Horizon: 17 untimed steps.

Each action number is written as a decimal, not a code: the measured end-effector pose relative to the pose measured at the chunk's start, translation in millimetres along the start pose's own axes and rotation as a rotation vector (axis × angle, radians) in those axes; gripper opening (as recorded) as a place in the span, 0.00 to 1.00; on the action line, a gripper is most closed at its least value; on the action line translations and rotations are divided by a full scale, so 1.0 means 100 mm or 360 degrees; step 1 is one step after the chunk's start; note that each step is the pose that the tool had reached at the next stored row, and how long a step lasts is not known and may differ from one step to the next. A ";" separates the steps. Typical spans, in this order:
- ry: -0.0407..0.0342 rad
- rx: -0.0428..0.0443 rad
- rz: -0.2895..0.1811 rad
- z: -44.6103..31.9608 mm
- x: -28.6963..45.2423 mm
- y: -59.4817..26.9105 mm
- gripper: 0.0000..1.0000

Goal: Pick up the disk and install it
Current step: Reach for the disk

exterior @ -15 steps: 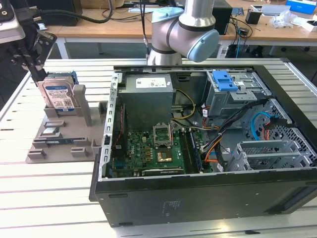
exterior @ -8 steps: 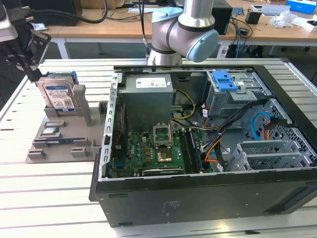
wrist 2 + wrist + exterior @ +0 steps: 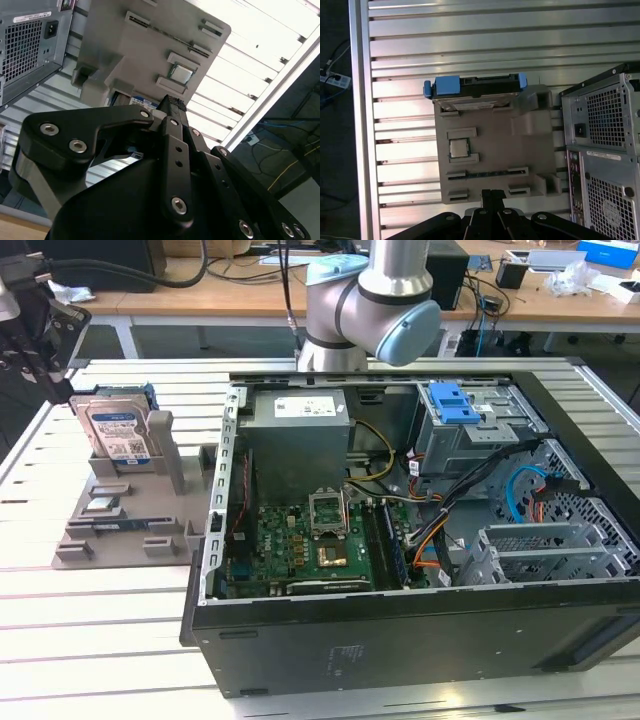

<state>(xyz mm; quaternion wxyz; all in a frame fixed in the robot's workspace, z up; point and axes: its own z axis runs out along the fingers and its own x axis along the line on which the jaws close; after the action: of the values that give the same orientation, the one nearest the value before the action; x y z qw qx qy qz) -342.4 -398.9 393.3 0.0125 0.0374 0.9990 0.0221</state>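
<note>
The disk (image 3: pixel 118 430) stands upright in a slot along one edge of the grey holder (image 3: pixel 130 515). The holder sits on the slatted table (image 3: pixel 60 640), near its edge at the exterior view's left and beside the open case (image 3: pixel 400 640). The claw (image 3: pixel 62 388) hangs just above the disk's top corner, closed and holding nothing.

The holder (image 3: pixel 520 145) is matt grey plastic, the disk (image 3: pixel 115 430) blue-plastic-railed, the table (image 3: pixel 470 35) shiny metal.
</note>
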 end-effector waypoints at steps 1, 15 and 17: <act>0.0000 0.0000 0.0000 0.000 0.009 -0.001 0.11; 0.0000 0.0000 0.0000 -0.006 0.230 -0.017 0.11; 0.0000 0.0000 0.0000 -0.006 0.260 -0.019 0.11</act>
<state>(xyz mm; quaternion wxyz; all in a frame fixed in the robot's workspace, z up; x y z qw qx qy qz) -368.5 -398.9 393.2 0.0125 0.0374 0.9990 0.0221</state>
